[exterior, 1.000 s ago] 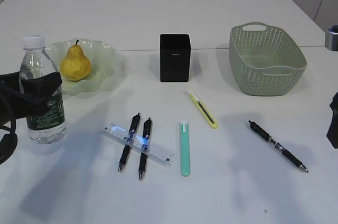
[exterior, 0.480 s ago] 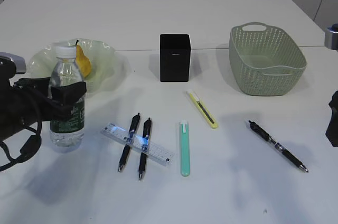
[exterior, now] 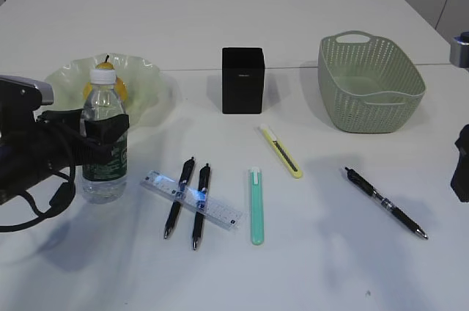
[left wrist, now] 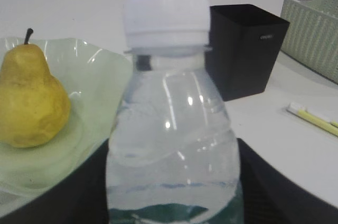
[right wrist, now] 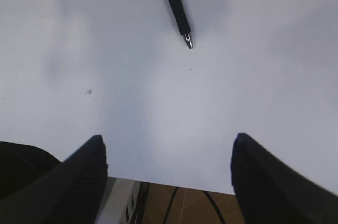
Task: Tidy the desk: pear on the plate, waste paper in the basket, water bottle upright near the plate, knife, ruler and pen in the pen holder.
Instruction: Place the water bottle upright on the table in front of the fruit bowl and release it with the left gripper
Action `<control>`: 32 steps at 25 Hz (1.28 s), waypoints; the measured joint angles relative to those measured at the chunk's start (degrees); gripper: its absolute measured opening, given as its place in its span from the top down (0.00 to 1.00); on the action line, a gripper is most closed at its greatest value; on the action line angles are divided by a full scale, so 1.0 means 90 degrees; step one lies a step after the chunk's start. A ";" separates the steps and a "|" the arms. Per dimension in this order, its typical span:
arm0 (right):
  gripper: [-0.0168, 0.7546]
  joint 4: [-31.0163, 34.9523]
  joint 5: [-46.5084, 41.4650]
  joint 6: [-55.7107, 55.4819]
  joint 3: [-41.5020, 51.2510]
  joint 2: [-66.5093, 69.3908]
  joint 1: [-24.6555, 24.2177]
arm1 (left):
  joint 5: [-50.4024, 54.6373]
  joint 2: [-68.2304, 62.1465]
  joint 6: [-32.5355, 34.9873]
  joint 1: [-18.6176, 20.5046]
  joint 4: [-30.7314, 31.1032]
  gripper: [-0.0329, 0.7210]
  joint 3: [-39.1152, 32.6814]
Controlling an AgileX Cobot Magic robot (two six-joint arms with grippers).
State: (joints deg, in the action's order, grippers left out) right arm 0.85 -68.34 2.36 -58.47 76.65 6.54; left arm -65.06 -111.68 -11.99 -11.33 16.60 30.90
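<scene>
Exterior view: pear [exterior: 105, 83] sits in plate [exterior: 150, 83]; basket [exterior: 370, 83] and pen holder [exterior: 242, 80] show nothing inside. Left gripper [exterior: 102, 138] is clamped on upright water bottle [exterior: 104, 135] just before the plate. Left wrist view: bottle fills middle of frame. Right wrist view: right gripper [right wrist: 169, 168] fingers apart above desk [right wrist: 132, 49], pen [right wrist: 177, 7] beyond.

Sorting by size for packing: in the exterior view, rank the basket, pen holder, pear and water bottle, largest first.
1. basket
2. water bottle, though it stands nearer the camera
3. pen holder
4. pear, partly hidden behind the bottle

Bare desk [exterior: 330, 267] around lone pen [exterior: 386, 203]
</scene>
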 joint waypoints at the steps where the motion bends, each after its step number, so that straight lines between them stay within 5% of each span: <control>1: 0.27 0.0000 0.0015 0.0000 0.0000 0.0000 0.0000 | -0.0090 -0.0070 0.0000 0.0000 0.0000 0.40 0.0029; 32: 0.28 -0.0035 0.0156 -0.0012 0.0000 0.0000 0.0000 | -0.1239 -0.1099 0.0167 0.0000 -0.0262 0.32 0.0496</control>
State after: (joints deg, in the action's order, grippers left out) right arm 0.53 -66.94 2.26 -58.47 76.65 6.54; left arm -76.20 -121.58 -10.49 -11.33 14.24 35.36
